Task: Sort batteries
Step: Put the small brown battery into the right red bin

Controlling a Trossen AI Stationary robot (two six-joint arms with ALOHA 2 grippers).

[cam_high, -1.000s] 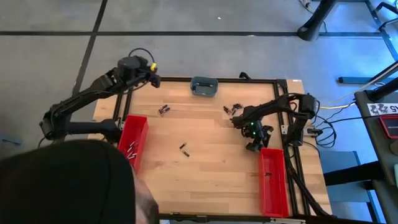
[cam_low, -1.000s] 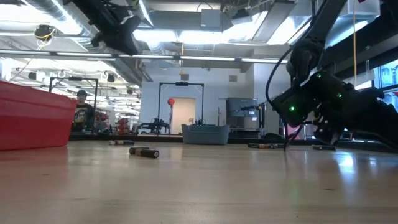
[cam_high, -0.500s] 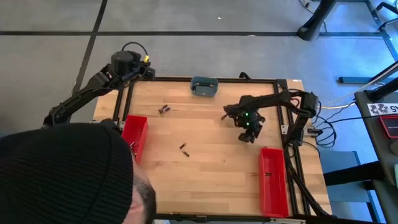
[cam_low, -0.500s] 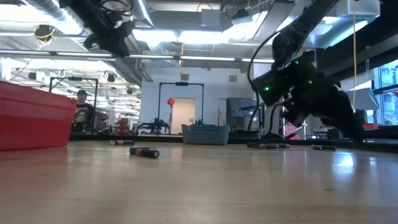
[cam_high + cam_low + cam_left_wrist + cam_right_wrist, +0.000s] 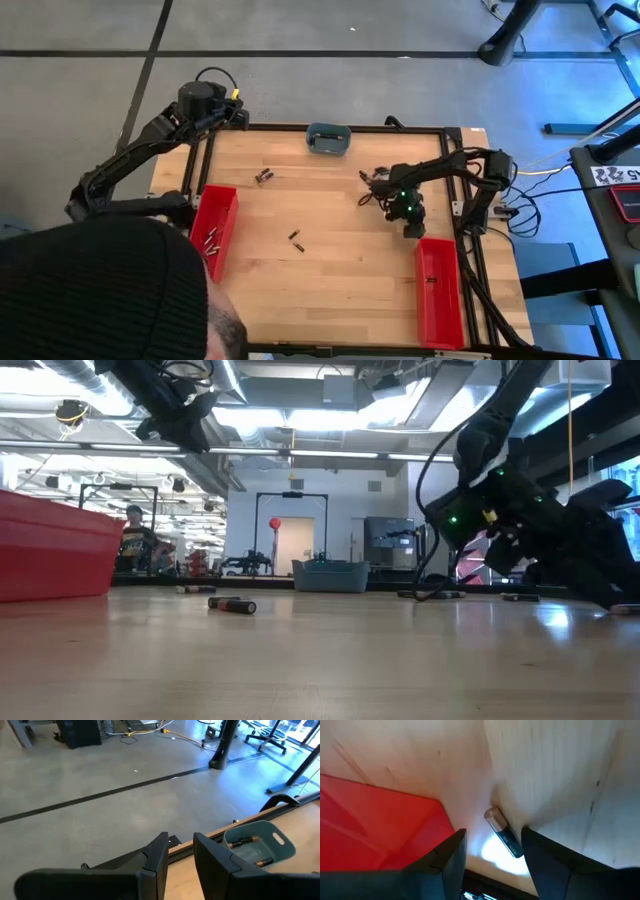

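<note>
Batteries lie scattered on the wooden table: a pair (image 5: 263,176), two (image 5: 296,239) mid-table, a cluster (image 5: 372,178); others sit in both red bins. My right gripper (image 5: 412,228) hovers low, just beyond the far end of the right red bin (image 5: 438,290), open. In its wrist view a dark battery with a copper end (image 5: 502,834) lies slantwise between its fingers (image 5: 493,831). My left gripper (image 5: 240,115) waits, open and holding nothing (image 5: 180,840), raised over the table's far left corner. My right gripper has the battery between its open fingers, which point down toward the table. The battery's dark end (image 5: 516,852) lies close to one finger (image 5: 535,855); whether that finger touches it I cannot tell.
A grey-blue dish (image 5: 328,138) at the far edge holds two batteries (image 5: 243,840). The left red bin (image 5: 215,225) stands along the left edge. A person's head in a black hat (image 5: 100,290) covers the near left corner. Bare wood lies between the bins.
My right gripper swung from the right bin's far end toward the battery cluster, then came back toward the bin and lower to the table. My left arm drew slightly toward the far left corner. The person's head shifted at the near left edge.
</note>
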